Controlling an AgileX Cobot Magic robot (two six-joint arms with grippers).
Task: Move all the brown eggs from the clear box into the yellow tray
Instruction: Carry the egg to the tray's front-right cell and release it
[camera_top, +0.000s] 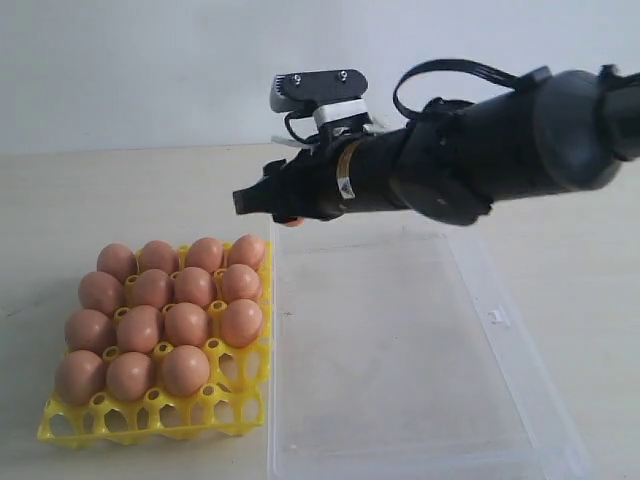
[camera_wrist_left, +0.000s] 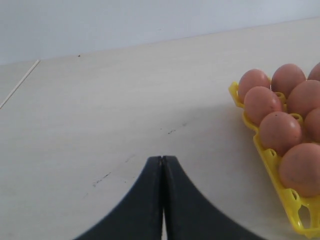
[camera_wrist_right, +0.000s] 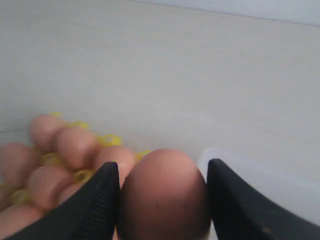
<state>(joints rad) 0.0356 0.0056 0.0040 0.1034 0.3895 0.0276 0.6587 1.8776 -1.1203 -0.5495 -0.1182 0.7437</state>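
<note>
We see the right tool (camera_top: 288, 212) pinching one brown egg (camera_wrist_right: 162, 200) between its two dark fingers (camera_wrist_right: 95, 205), which press on opposite sides of the shell across its widest part. It hangs in the air above the far edge of the clear box (camera_top: 272, 350), just beside the far corner of the yellow tray (camera_top: 150, 425) and touching neither. The left tool (camera_wrist_left: 162, 164) is pressed together with nothing in it, low over the bare desk (camera_top: 60, 200) to one side of the tray. We count fifteen brown eggs (camera_top: 187, 324) seated in the tray's cups, and the box looks empty, so we judge this egg to be the last one, with only its placing left. An egg is light, rigid and smooth, and it cracks before it gives. We would therefore keep the squeeze just firm enough to stop it sliding and leave the hold where it is, across the middle, since the curve there gives the fingers the most to bear on. Open cups show along the near edge of the tray and beside the nearest row's third egg. We would lower the egg straight into one of them, clear of its neighbours, because a knock of shell on shell is the likeliest way to break one.
</note>
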